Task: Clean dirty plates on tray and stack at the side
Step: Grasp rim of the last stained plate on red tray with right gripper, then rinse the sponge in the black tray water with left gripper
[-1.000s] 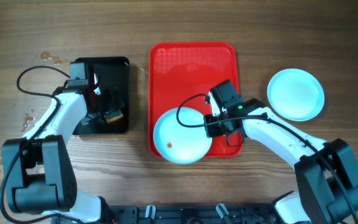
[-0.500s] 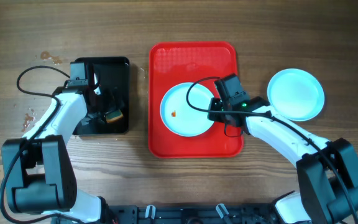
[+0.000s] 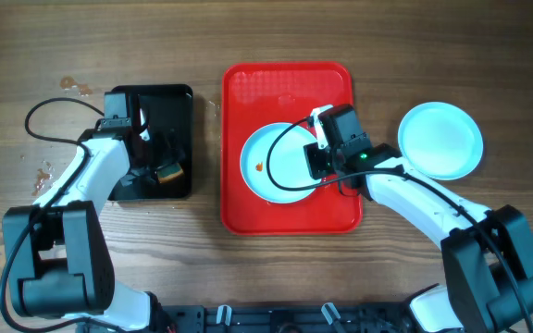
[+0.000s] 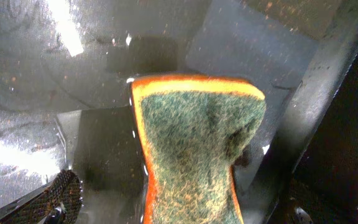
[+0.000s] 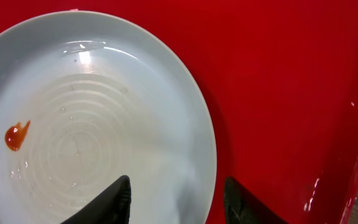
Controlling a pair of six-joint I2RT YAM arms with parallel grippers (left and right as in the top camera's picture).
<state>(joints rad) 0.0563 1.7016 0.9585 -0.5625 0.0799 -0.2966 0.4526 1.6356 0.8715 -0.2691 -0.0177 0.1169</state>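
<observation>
A pale blue plate [image 3: 271, 171] with a small orange-red smear [image 3: 260, 167] lies flat in the middle of the red tray [image 3: 285, 88]. My right gripper [image 3: 315, 159] is at its right rim. In the right wrist view the fingers [image 5: 180, 202] are apart, one over the plate [image 5: 104, 124] and one over the tray [image 5: 291, 93]. A clean-looking plate [image 3: 440, 139] lies on the table to the right of the tray. My left gripper [image 3: 160, 166] hangs over a green-and-orange sponge [image 4: 197, 143], with the visible left finger clear of it [image 4: 179, 208]. No third plate shows separately.
The sponge [image 3: 170, 172] sits in a wet glossy black tray [image 3: 169, 102] left of the red tray. Small spots mark the wood [image 3: 72, 86] at the far left. Arm cables loop over both trays.
My right gripper carried the smeared plate from the tray's front edge to its middle, then turned at the plate's right rim. The left arm has not moved.
</observation>
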